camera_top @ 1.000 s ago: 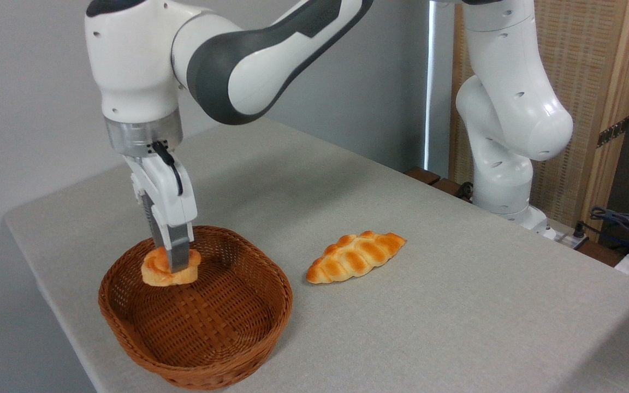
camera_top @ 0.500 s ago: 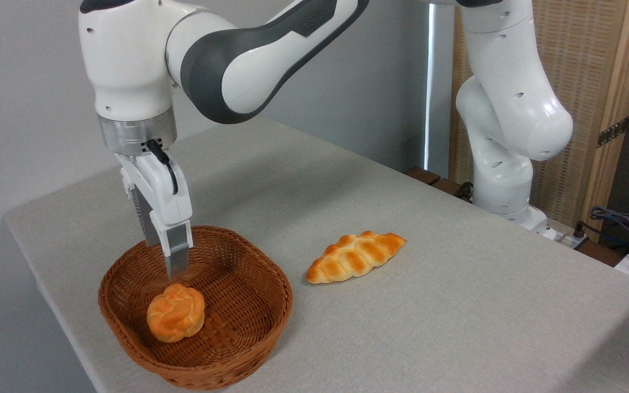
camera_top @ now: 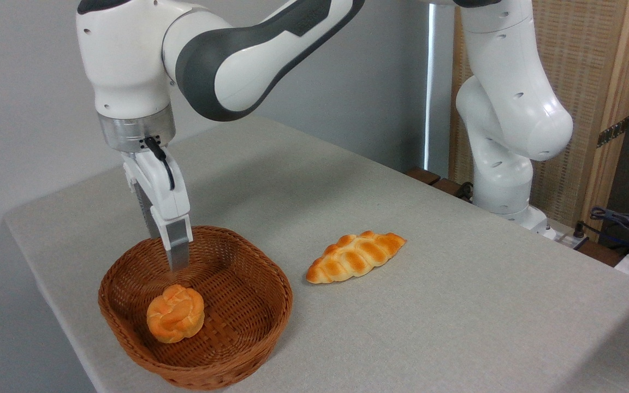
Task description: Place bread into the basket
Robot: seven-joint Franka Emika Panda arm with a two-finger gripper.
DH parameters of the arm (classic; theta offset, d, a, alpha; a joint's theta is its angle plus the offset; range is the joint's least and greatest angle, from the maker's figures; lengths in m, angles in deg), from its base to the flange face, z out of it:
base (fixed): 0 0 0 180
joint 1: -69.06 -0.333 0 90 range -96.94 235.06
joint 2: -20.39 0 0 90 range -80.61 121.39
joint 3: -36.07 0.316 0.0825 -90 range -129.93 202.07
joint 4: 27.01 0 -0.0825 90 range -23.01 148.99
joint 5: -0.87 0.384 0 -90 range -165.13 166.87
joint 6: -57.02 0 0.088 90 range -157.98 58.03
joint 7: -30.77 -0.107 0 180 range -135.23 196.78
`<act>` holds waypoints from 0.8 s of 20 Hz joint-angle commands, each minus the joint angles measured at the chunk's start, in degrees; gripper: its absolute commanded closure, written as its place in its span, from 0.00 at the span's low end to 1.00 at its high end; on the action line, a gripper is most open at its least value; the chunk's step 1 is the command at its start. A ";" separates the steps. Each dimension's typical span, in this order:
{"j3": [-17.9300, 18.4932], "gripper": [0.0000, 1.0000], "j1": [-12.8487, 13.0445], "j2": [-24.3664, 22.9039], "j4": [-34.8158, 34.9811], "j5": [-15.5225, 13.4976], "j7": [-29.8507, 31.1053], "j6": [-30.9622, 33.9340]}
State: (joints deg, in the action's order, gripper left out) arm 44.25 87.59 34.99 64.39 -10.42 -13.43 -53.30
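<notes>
A grey table carries an oval brown wicker basket at near left, with the small round orange knotted bun lying inside it. The two-finger gripper hangs just above, empty; its fingers are open, but how wide the gap is cannot be told. A braided golden loaf lies to the right.

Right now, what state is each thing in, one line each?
bun: lying free on the basket floor, swirl up.
basket: upright on the table, holding only the bun.
braided loaf: flat on the table, right of the basket, untouched.
hand: above the bun, empty; fingers open, width of the gap cannot be told.
</notes>
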 commanded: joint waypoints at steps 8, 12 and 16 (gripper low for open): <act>-2.90 0.00 -0.07 -0.80 -0.87 -0.48 0.43 4.86; -2.90 0.00 -0.33 -1.07 -0.61 -0.48 0.52 5.47; -2.73 0.00 -0.33 -1.24 -0.78 -0.39 0.17 8.37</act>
State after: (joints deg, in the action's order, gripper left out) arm 41.39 87.38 34.59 63.85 -10.42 -13.43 -46.97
